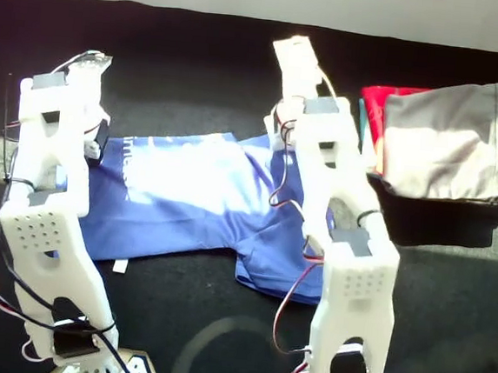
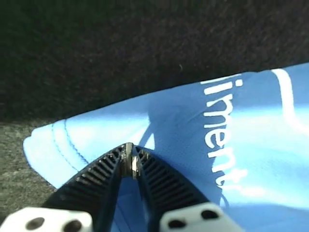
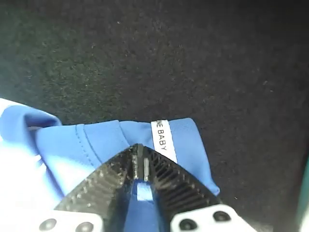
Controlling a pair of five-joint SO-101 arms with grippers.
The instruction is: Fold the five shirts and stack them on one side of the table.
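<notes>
Blue shirt lies mid-table, spread out but rumpled. One part runs toward the near edge and is partly hidden under your right arm. White print sits on its left part.

Your left gripper is at the shirt's left end. Its jaws are together, clamped on the fabric just in from the stitched hem. The fabric rises to a small peak at the fingertips.

Your right gripper is at the shirt's far edge. Its jaws are together, pinching the blue fabric right beside the white neck label. The cloth is bunched and folded over there.

Both grippers are on the same shirt, well apart from each other.

Folded stack is on the right side of the table, toward the far edge:
- The grey shirt is on top.
- The red shirt sticks out beneath it on the left.
- A thin teal edge shows beside the red. I can't tell from here how many pieces are in the stack.

The stack is near the blue shirt but not touching it.

Table has a black cloth cover, with sunlight patches across the middle and right.
</notes>
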